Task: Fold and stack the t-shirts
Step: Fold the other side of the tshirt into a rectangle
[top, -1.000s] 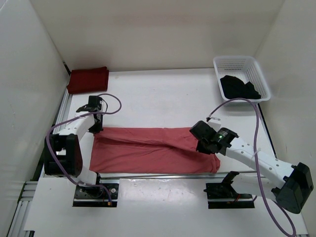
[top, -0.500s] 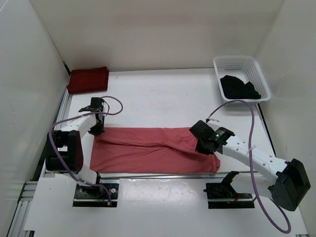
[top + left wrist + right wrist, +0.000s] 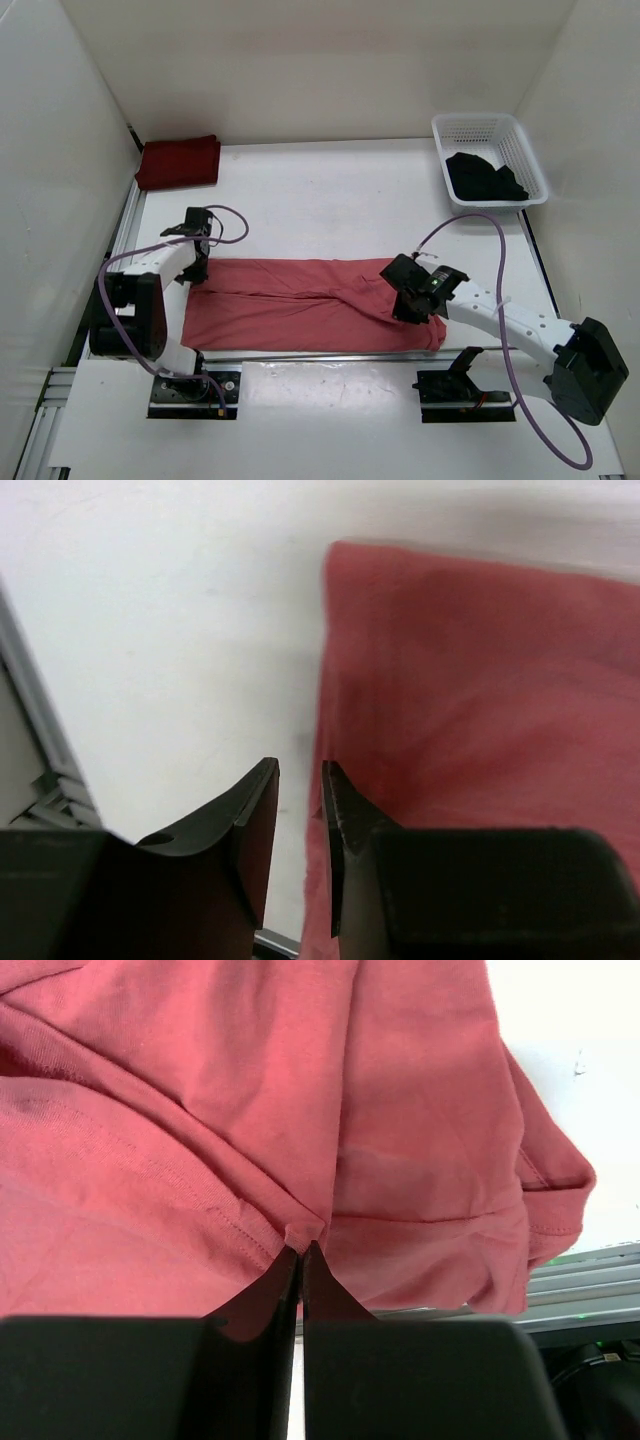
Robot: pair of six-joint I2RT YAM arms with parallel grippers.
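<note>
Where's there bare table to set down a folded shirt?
The widest bare table lies behind the salmon shirt, between the folded maroon shirt far left and the basket far right. Crowded near the front: the salmon shirt, left gripper at one end, right gripper pinching the other.

White matte tabletop (image 3: 330, 190), even diffuse light. White wall panels: side panel (image 3: 50, 150) outboard of L gripper (image 3: 197, 272), side panel (image 3: 590, 90) outboard of R gripper (image 3: 405, 300), back panel (image 3: 300, 60) beyond both. Alu rail (image 3: 127, 212) along table edge nr L gripper.

Three t-shirts show, one maroon shirt (image 3: 178, 162), one salmon shirt (image 3: 290, 300), one black shirt (image 3: 484, 178), plus one basket (image 3: 480, 122).
</note>
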